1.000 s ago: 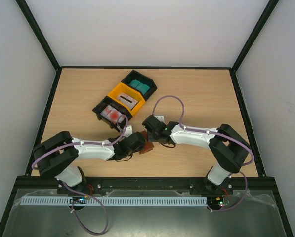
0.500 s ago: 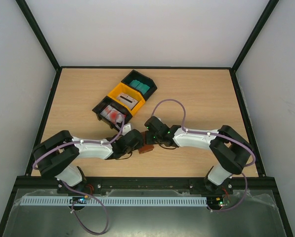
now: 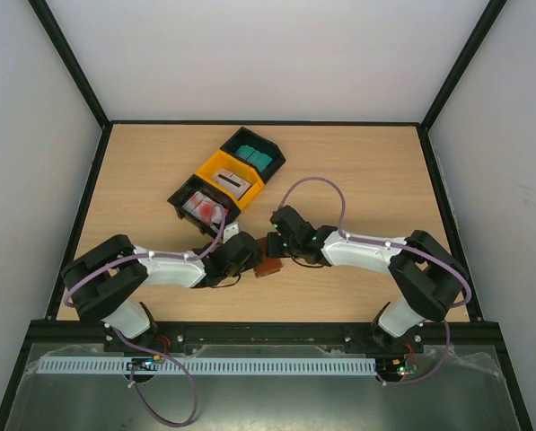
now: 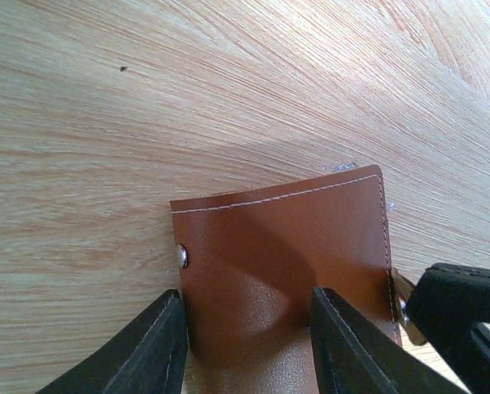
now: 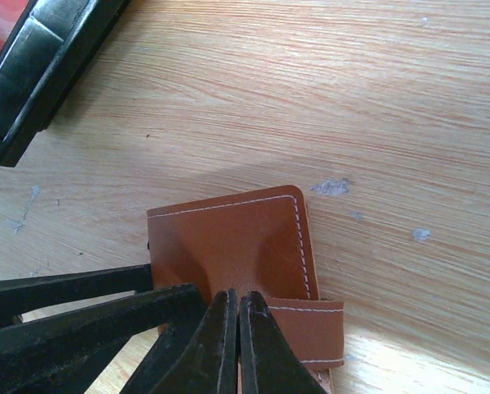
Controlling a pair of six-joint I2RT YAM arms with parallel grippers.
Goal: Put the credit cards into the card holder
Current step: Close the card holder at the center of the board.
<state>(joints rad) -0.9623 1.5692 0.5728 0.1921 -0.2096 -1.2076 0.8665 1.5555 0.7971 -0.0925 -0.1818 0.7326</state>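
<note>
**Two grippers meet at brown card holder**

The card holder lies on the wooden table, near its middle. The right gripper is clenched, pinching its leather. The left gripper straddles it, jaws apart, grip unclear. Farther left, three bins hold the credit cards.

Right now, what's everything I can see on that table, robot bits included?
card holder: one, brown, on the table near the front, between both grippers
teal cards: at least two, in the far black bin
grey card: one, in the yellow bin
white-and-red cards: several, in the near black bin
table: one, light wood
left gripper: black, fingers straddling the card holder
right gripper: black, closed on the card holder's flap
</note>
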